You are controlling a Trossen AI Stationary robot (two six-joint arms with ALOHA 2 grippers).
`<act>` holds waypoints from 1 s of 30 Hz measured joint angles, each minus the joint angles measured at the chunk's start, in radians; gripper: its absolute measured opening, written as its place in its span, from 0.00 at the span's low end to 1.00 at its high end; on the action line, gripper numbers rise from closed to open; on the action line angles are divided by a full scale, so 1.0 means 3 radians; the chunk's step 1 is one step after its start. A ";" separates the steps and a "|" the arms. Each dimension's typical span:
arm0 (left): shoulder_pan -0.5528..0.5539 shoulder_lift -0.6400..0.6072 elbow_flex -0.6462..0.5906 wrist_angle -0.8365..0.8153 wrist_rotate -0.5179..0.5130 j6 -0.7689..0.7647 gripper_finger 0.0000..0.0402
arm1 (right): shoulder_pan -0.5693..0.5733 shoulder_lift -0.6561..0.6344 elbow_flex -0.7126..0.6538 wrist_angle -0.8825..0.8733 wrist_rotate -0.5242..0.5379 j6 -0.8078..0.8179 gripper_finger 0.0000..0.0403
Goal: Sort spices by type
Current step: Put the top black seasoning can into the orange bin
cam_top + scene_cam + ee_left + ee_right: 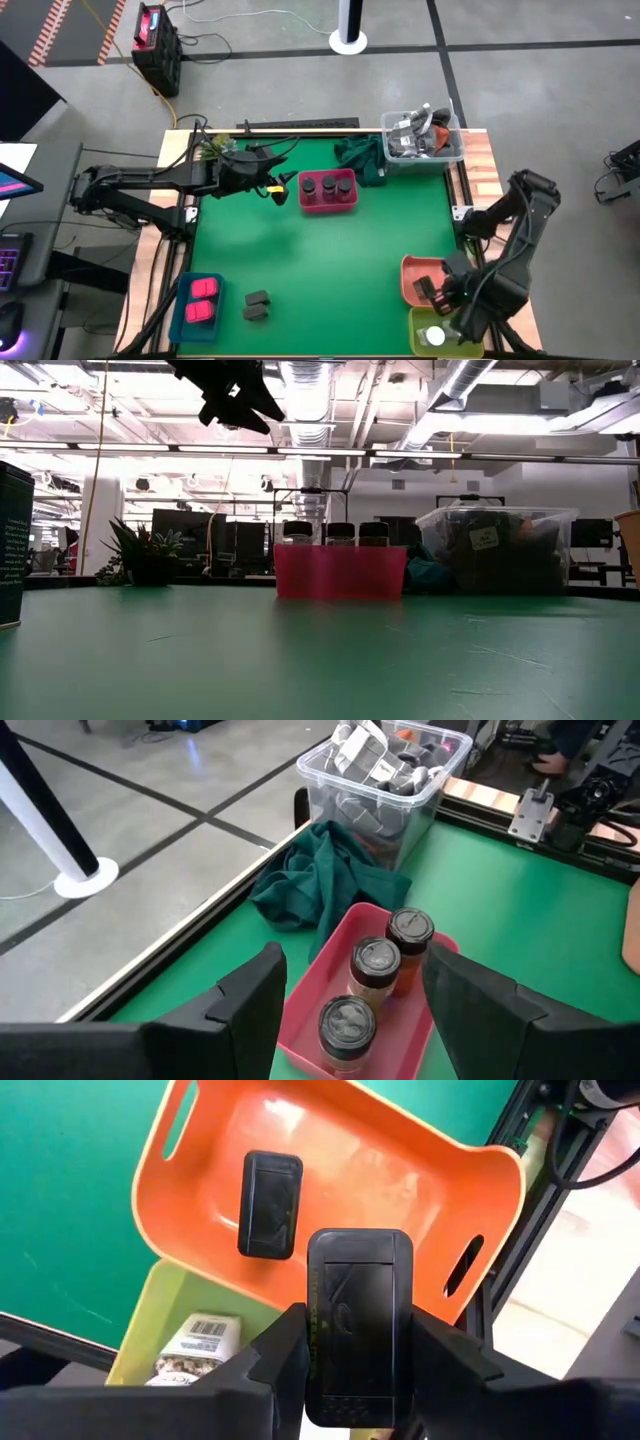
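Observation:
My left gripper [277, 190] hangs open in the air just left of the pink tray [305, 205]. Three dark brown jars [375, 970] stand in that tray in a row. My right gripper [358, 1370] is shut on a dark grey box [358, 1320] above the orange tray [420, 1190], where another dark grey box [270, 1205] lies flat. A white-capped jar [434, 337] lies in the green tray [415, 325]. Two pink packets [203, 299] lie in the blue tray [182, 318]. Two dark grey boxes [257, 305] rest on the mat. My right gripper pinches the dark grey box by its two long side edges [312, 1330], one finger [280, 1355] on each side. The fingers come from above, pointing down. The box is lifted clear over the near rim of the orange tray, its broad face toward the wrist camera.
A clear tub of grey clutter [423, 135] and a crumpled dark green cloth [360, 155] sit at the far edge beside the pink tray. The middle of the green mat [330, 260] is bare. A dark box [14, 545] stands close to the low camera.

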 joint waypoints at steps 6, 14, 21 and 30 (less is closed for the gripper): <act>0.0000 0.0000 0.0000 0.0001 -0.0002 0.0017 0.55 | 0.0044 0.0140 -0.0160 -0.0008 0.0006 0.0067 0.42; -0.0001 0.0000 -0.0001 -0.0043 -0.0003 0.0018 0.55 | -0.0138 0.0197 -0.0527 0.0033 0.0245 0.0102 0.42; -0.0001 -0.0003 -0.0003 -0.0242 0.0008 -0.0024 0.55 | -0.0250 0.0195 -0.0693 0.0364 0.0408 0.0078 0.42; -0.0001 -0.0003 -0.0004 -0.0256 0.0014 -0.0023 0.55 | -0.0299 0.0184 -0.0989 0.0924 0.0416 0.0032 0.45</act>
